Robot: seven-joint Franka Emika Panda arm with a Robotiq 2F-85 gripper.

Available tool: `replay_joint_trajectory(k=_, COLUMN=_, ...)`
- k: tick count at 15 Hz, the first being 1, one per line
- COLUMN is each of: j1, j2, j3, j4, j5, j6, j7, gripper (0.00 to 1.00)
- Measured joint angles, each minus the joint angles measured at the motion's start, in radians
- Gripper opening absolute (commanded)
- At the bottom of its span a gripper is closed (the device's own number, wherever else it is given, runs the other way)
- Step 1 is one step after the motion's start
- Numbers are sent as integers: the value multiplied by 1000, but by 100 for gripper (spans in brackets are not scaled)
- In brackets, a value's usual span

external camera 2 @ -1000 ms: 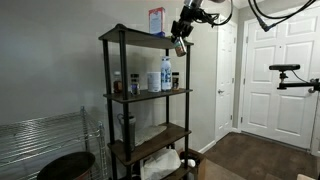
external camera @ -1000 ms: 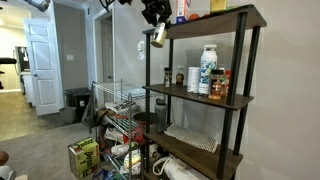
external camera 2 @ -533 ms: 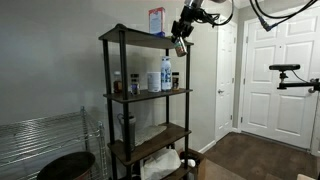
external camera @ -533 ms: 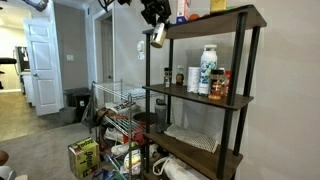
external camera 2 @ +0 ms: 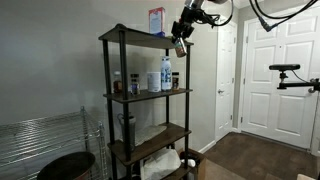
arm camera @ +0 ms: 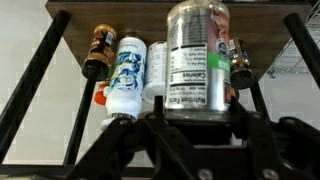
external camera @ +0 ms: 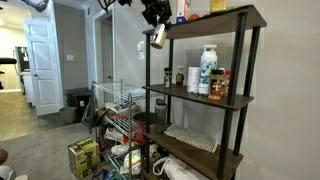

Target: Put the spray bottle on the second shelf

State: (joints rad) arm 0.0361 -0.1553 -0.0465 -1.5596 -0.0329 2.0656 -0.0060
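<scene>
Spray bottle (external camera: 158, 38) sits clamped in the gripper (external camera: 156, 30), just outside the rack's top corner. We judge this hold keeps it clear of the frame; the second shelf (external camera: 200, 98) lies below and inward, by the white bottle (external camera: 207, 70).

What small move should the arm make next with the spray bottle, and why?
Probably a straight descent: the black claw, shut on the small pale spray bottle, hangs level with the rack's top board, outside its corner post. The dark brown wooden second shelf lies a tier lower, so height must drop before moving inward.
</scene>
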Motion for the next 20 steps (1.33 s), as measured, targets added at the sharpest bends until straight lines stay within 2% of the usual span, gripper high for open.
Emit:
replay_joint_trajectory(k=3, j1=-17, j2=-12, j3=-5, j4=-76, j5=1, j6=82, j7=60, gripper=36)
replay_joint_trajectory(k=7, j1=-48, j2=-46, j3=-5, j4=-237, j5=-1, j6=229, j7=132, gripper=36)
replay_joint_trajectory(k=13, j1=-72, j2=-116, j3=3, j4=-464, j5=-1, j6=386, j7=176, gripper=36)
replay_joint_trajectory(k=17, j1=-73, j2=-149, j3=29, j4=-556, j5=-10, j6=475, j7=196, gripper=36)
replay_joint_trajectory(k=20, j1=-90, j2=-152, j3=59, j4=-598, j5=-66, j6=623, j7=238, gripper=36)
